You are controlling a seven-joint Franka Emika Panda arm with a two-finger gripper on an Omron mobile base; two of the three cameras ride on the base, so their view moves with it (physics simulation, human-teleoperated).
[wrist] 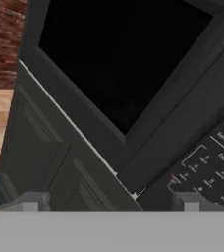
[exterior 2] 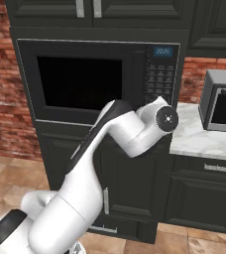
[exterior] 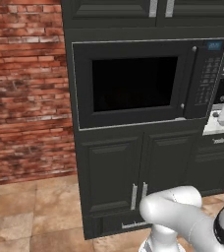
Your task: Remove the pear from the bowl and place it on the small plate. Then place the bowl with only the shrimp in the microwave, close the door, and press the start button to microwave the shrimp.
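1. Gripper (wrist: 112, 201) is open, I see its two fingertips (wrist: 31, 201) wide apart in the hand view, with nothing between them.
2. I see it facing the microwave (exterior: 148, 81), close to the lower corner of the door (exterior: 133, 83), beside the keypad (exterior 2: 159, 77).
3. For me the door looks shut; its window (exterior 2: 79, 82) is dark, and I cannot tell what is inside.
4. My white arm (exterior 2: 110, 149) crosses in front of the lower edge of the microwave and the black cabinets (exterior: 126, 177) below it.
5. Right of the microwave I see a marble counter (exterior 2: 204, 139) with a silver oven (exterior 2: 223, 101) on it.
6. Left of the microwave I see a brick wall (exterior: 25, 88).
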